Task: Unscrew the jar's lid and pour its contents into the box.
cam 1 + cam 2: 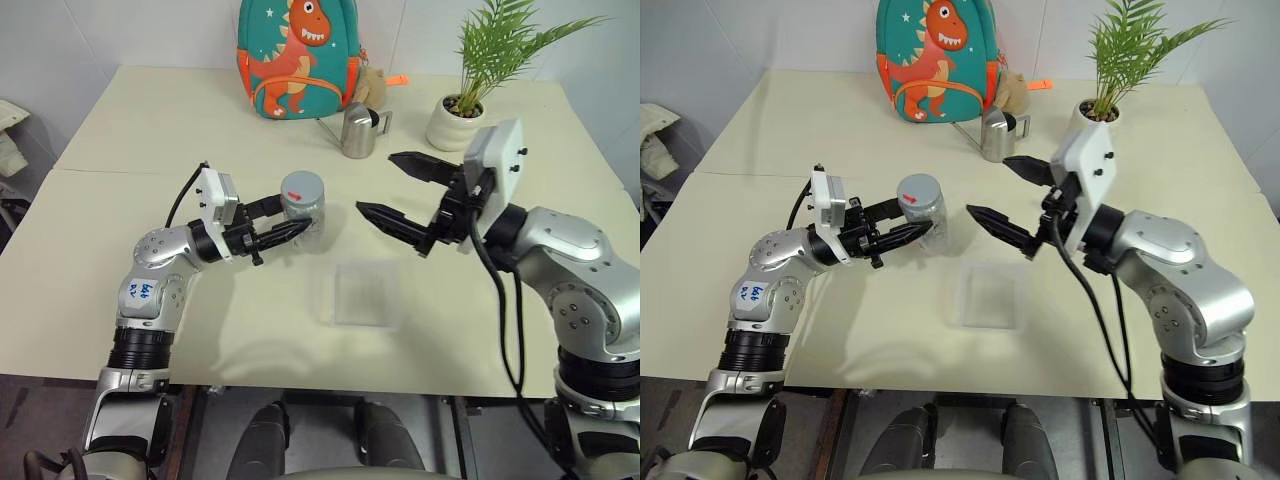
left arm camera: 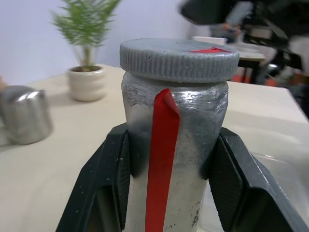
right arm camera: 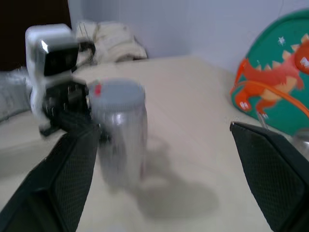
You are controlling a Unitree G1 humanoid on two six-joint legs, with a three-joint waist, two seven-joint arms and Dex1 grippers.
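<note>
jar | clamped upright over the table by left gripper, lid on | right gripper spread wide, beside it | risk: jar twisted in grip if lid is seized off-centre

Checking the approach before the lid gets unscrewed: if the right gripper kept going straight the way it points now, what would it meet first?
Most likely the jar with its grey lid, held by the left gripper. The open right gripper points across at it; depth is hard to judge.
</note>
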